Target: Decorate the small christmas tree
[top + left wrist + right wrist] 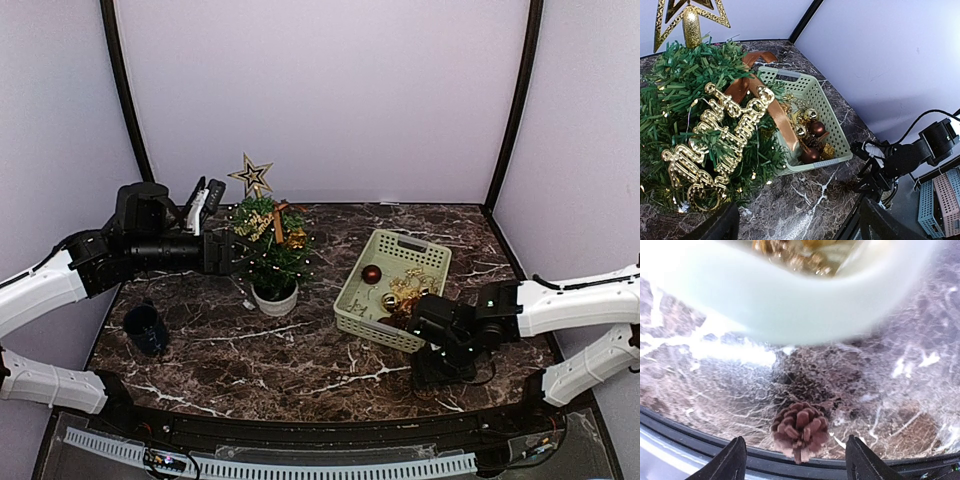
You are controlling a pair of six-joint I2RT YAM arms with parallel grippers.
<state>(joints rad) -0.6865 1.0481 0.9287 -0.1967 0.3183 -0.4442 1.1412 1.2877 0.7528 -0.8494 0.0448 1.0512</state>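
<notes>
We're reading the top view first: tree [270, 245] is standing upright in its white pot [275, 298] on the table [330, 360], slightly toward 11 o'clock from table centre. It's carrying a gold star [251, 175] on top, a gold script sign [735, 117] across the front, a copper ribbon [740, 86] and small lights. Left gripper [799, 207] is hovering at the tree's 9 o'clock with its fingers [715, 225] spread wide and nothing between them, so it's released. Branches are sitting just beside its tip, and we can't tell if they're touching. Basket [372, 332] is sitting at the tree's 3 o'clock, near but apart, holding brown and gold baubles [816, 128] plus gold bits. Right gripper [795, 440] is pointing down at the basket's 5 o'clock, just off its near corner. In the right wrist view its fingers [735, 460] are standing apart with a pine cone [800, 432] lying on the table between them. Gaps are showing on both sides, so it's released and gripping nothing. Basket wall is filling the top of that view, blurred. A dark cup [145, 328] is sitting at the tree's 8 o'clock, well apart.
</notes>
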